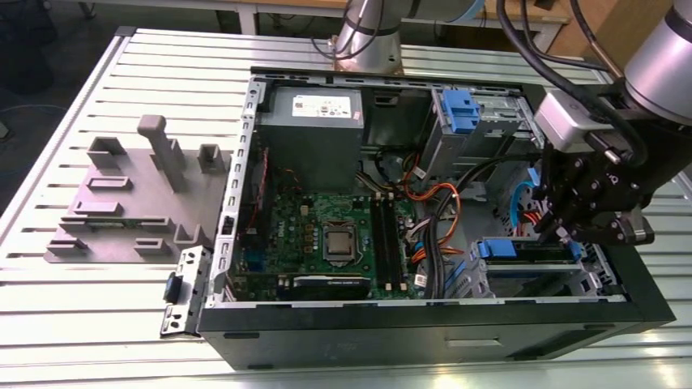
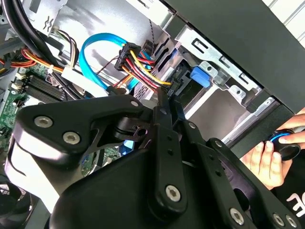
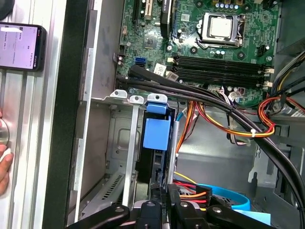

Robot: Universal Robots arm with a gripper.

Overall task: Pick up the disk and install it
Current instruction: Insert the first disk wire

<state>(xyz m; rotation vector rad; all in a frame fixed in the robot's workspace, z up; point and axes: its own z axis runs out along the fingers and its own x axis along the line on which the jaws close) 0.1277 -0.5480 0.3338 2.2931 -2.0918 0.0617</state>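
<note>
Grey plastic stood furthest toward the exterior view's left, a moulded fixture [image 1: 119,203] parked on the slatted table [image 1: 65,324], well apart from my work and out of my way. Next came the open computer case [image 1: 433,340], laid on its side so that its insides faced up and I could reach in from above. Its motherboard [image 1: 324,235] lay flat in the middle with the power supply [image 1: 313,121] behind it. Past the board, a bundle of orange and black cables [image 1: 427,194] crossed toward the drive bays. A small blue bracket [image 1: 459,109] sat in the upper bay, nothing to do with me. Toward the exterior view's right was the disk [image 1: 508,248], standing on edge in the lower metal cage [image 3: 121,157] at the case's corner. In the first wrist view its blue carrier tab faced the motherboard and its dark body ran back toward me. I, the gripper [image 1: 565,237], hung just at its rear end, down inside the case. My fingers [image 2: 166,125] were drawn close together and, as far as I could judge, pinched the disk's thin rear edge, a hold that kept it lined up with the cage's rails. The disk looked partly seated, not yet home. Outside the case wall, in the second wrist view, a person's hand [image 2: 269,157] rested on a round black control.
</note>
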